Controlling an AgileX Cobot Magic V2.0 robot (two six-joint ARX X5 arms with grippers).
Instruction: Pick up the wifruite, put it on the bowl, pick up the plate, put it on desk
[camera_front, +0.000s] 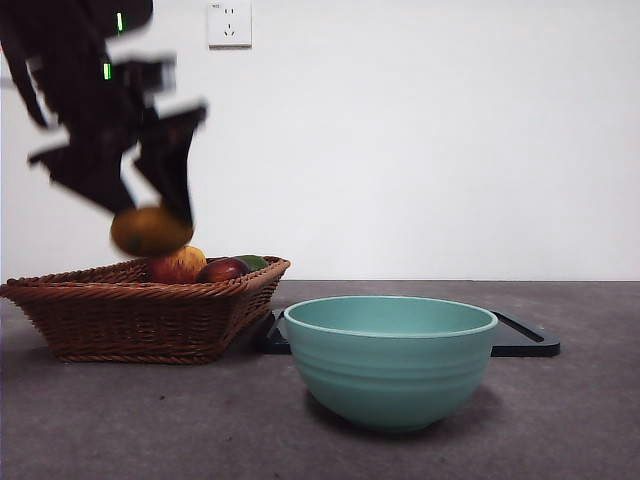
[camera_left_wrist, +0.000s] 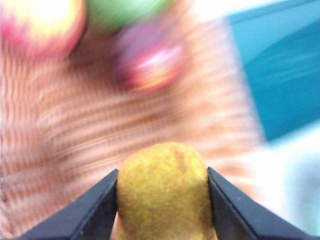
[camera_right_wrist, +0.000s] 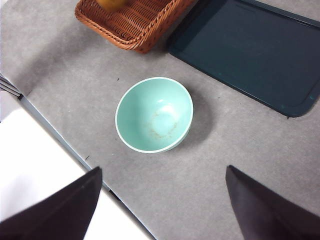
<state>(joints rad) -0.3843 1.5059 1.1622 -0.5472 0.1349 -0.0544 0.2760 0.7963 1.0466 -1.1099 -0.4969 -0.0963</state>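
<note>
My left gripper (camera_front: 152, 212) is shut on the wifruite (camera_front: 150, 231), a dull brown oval fruit, and holds it in the air just above the wicker basket (camera_front: 140, 315). In the left wrist view the wifruite (camera_left_wrist: 162, 192) sits between the two black jaws, with the blurred basket below it. The teal-green bowl (camera_front: 390, 360) stands empty on the desk (camera_front: 560, 420), right of the basket. My right gripper (camera_right_wrist: 160, 210) is open and empty, raised off to the side of the bowl (camera_right_wrist: 154, 114). A dark flat rectangular tray (camera_front: 525, 340) lies behind the bowl.
The basket holds a red-yellow apple (camera_front: 178, 265), a dark red fruit (camera_front: 222, 270) and a green fruit (camera_front: 252, 262). The right wrist view shows the tray (camera_right_wrist: 250, 50) beside the basket (camera_right_wrist: 132, 20), and the desk's edge (camera_right_wrist: 60, 145) near the bowl.
</note>
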